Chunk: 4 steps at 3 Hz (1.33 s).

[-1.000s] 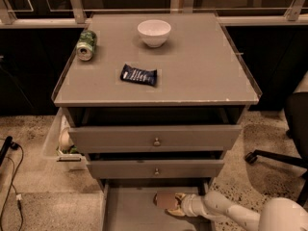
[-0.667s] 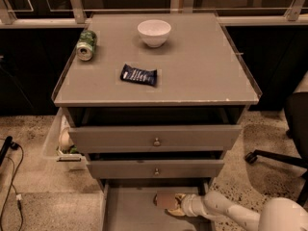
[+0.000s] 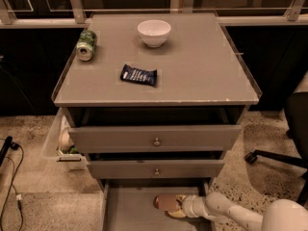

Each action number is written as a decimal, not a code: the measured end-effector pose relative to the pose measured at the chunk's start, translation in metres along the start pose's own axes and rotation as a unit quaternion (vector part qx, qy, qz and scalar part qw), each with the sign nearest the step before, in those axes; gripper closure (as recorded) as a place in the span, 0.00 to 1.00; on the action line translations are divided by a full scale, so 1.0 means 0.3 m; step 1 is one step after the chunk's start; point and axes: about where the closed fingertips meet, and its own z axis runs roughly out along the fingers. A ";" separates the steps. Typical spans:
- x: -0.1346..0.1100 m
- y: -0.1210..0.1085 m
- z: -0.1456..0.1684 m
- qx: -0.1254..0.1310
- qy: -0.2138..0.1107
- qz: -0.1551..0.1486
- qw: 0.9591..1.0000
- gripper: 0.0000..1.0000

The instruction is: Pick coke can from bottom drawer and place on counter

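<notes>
1. The can [image 3: 165, 202] lies on its side in the bottom drawer [image 3: 127, 211], which stands pulled out; it has not been lifted.
2. The gripper [image 3: 177, 210] is low in the drawer, against the can's right end. I cannot tell whether it has closed on the can.
3. Judged from this, the reach is done. The lift and the placing on the counter [image 3: 192, 71] are left.
4. Directly above the can hang the fronts of the two knobbed drawers [image 3: 154, 138], both partly open, so it should come out toward the camera before rising.
5. High above the can, the counter's right half is bare. The bowl [image 3: 154, 32], green can [image 3: 86, 45] and packet [image 3: 138, 75] sit on its middle and left.
</notes>
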 end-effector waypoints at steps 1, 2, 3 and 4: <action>-0.068 0.032 -0.093 -0.003 -0.026 -0.021 0.999 1.00; -0.156 0.056 -0.263 0.015 -0.055 -0.052 0.997 1.00; -0.230 0.057 -0.466 0.048 -0.067 -0.078 0.994 1.00; -0.324 0.022 -0.680 0.073 -0.067 -0.108 0.989 1.00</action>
